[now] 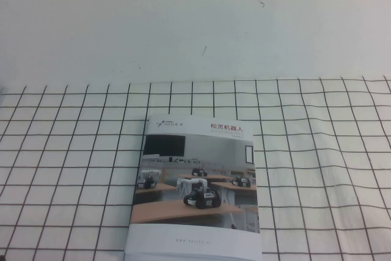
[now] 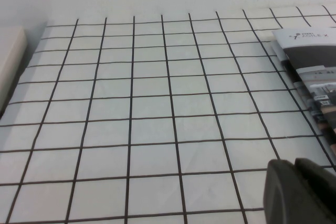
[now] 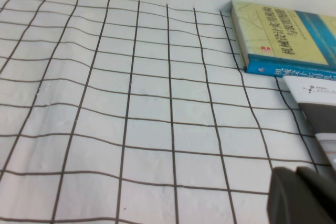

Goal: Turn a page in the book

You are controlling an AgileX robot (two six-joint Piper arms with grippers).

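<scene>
You have the book [image 1: 197, 187] lying closed and flat on the checked cloth [image 1: 317, 151], at the near middle of the table, with its near edge running out of the high view. The page [image 1: 198, 175] you are to turn, the front cover with the classroom photo of small wheeled robots on desks and the Chinese title along the top, lies face up and flat on the rest of the booklet. Nothing is touching it.

The left gripper [image 2: 300, 190] sits low over the cloth to the left of the book; only its dark tip shows in its own wrist view, and its fingers are closed. The right gripper [image 3: 302, 195] sits over the cloth beside the book, its dark fingers pressed together with nothing between them. Neither arm reaches into the high view.

In the right wrist view a second, thicker book [image 3: 286, 38] with a yellow-green cover and blue spine lies on the cloth past the corner of another booklet. Beyond the cloth stands a plain white wall [image 1: 183, 22]
</scene>
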